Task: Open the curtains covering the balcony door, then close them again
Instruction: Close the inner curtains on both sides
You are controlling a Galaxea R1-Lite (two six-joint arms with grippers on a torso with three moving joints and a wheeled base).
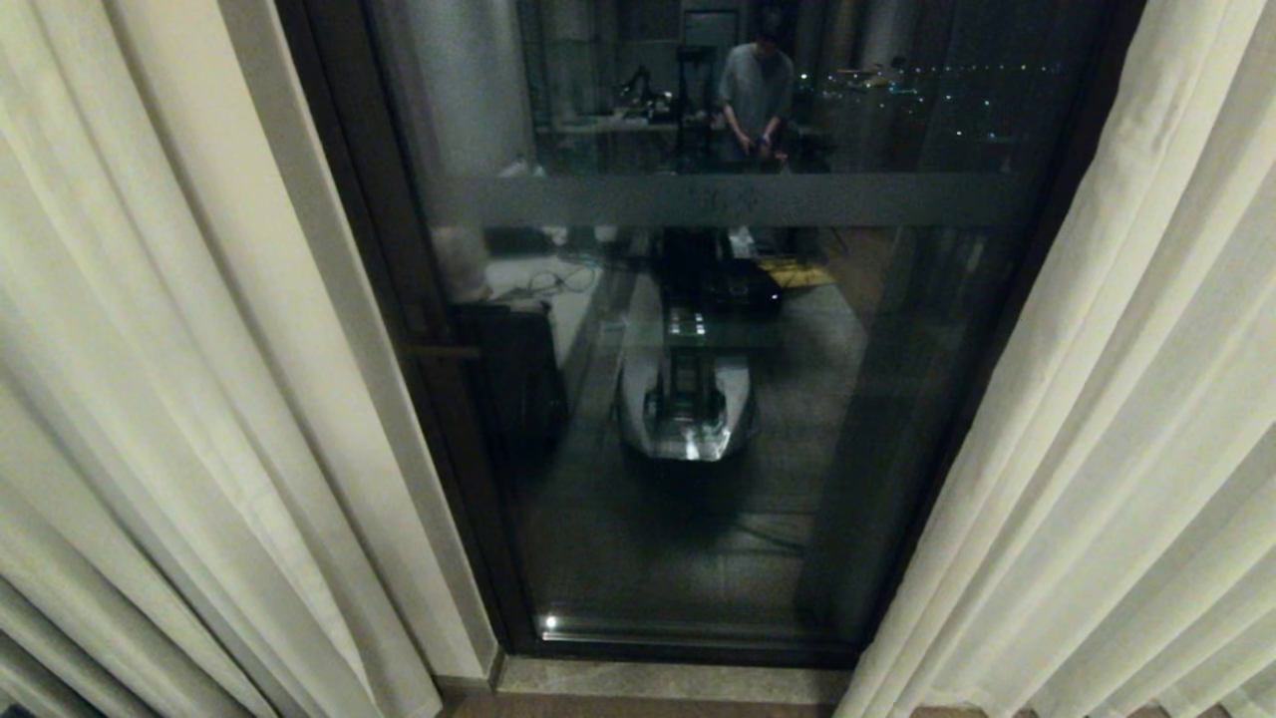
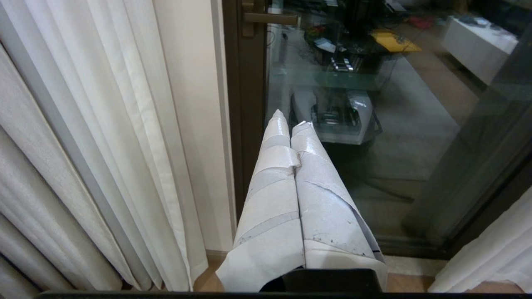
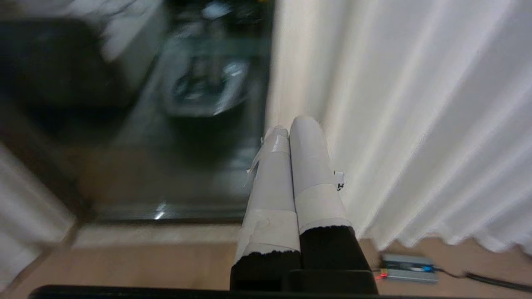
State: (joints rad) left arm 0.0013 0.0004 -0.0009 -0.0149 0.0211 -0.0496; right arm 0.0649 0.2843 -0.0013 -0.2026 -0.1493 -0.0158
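Note:
The curtains hang drawn apart: the left panel [image 1: 169,379] and the right panel [image 1: 1126,419] frame the bare balcony door [image 1: 718,329], a dark-framed glass pane with a frosted band. Neither arm shows in the head view. My left gripper [image 2: 291,118] is shut with nothing in it, its white-taped fingers pointing at the door frame beside the left panel [image 2: 104,137]. My right gripper [image 3: 293,124] is shut and empty, its tips close beside the inner edge of the right panel [image 3: 415,116]; I cannot tell whether it touches the fabric.
A brown door handle [image 2: 270,17] sits on the frame's left side. A small grey box with cable [image 3: 409,268] lies on the wooden floor under the right panel's hem. The glass reflects the room, my own base and a standing person [image 1: 756,95].

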